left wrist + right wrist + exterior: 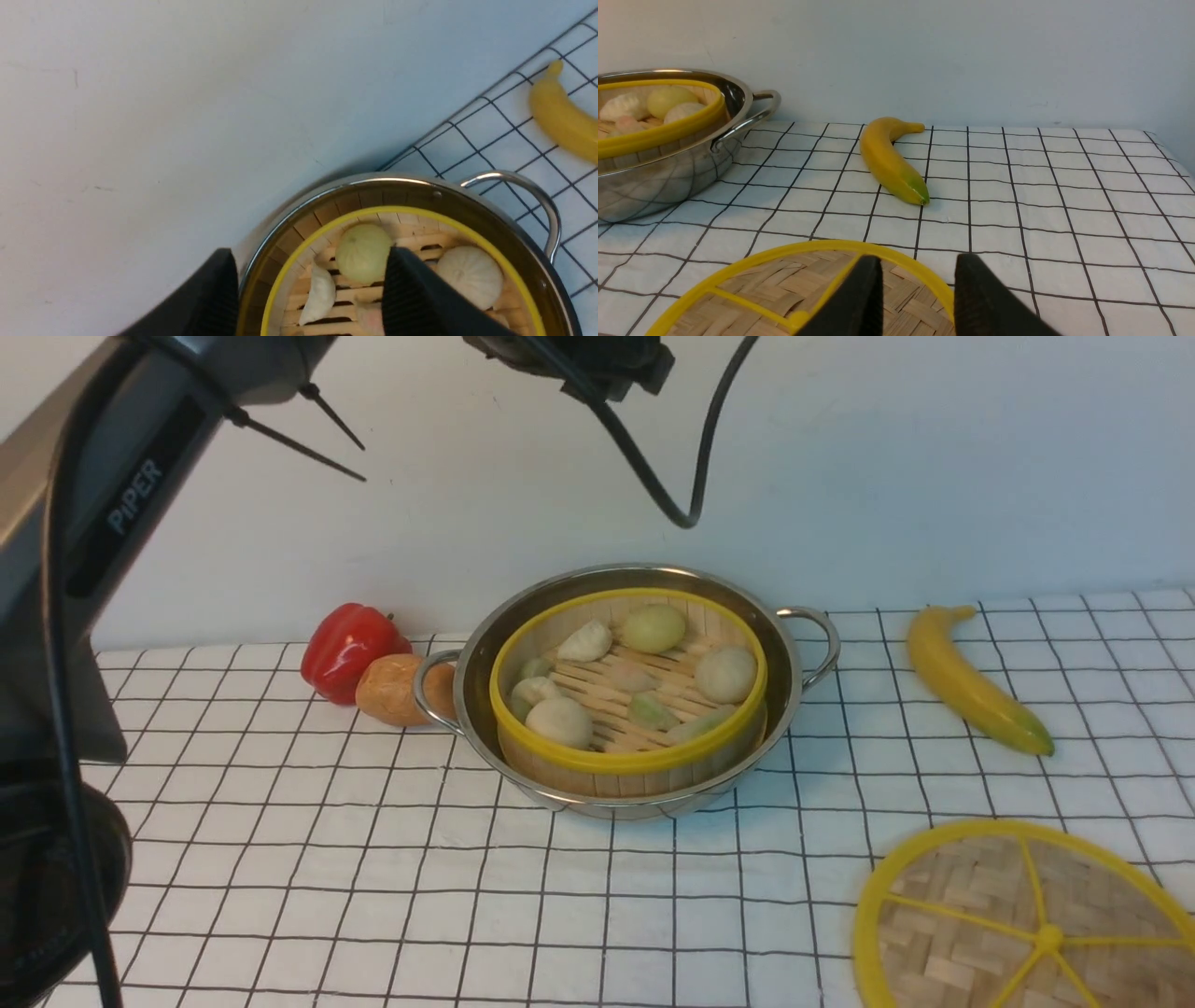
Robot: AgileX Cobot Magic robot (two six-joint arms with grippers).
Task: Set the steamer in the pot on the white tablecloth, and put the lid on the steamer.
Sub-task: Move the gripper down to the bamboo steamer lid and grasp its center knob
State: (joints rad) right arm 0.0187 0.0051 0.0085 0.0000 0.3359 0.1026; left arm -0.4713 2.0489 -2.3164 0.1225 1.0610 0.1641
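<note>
The steamer (627,761), a bamboo basket with a yellow rim and pale buns and dumplings inside, sits inside the steel pot (644,577) on the white tablecloth (373,859). The lid (971,896), a woven disc with yellow rim and spokes, lies flat at the front right, partly cut off by the frame. In the left wrist view my left gripper (310,261) is open and empty above the far side of the steamer (420,212) and pot (336,184). In the right wrist view my right gripper (917,266) is open over the rim of the lid (784,284).
A banana (971,686) lies right of the pot near the back wall. A red pepper (350,649) and an orange bun-like item (392,689) sit against the pot's left handle. My left arm fills the frame's left side.
</note>
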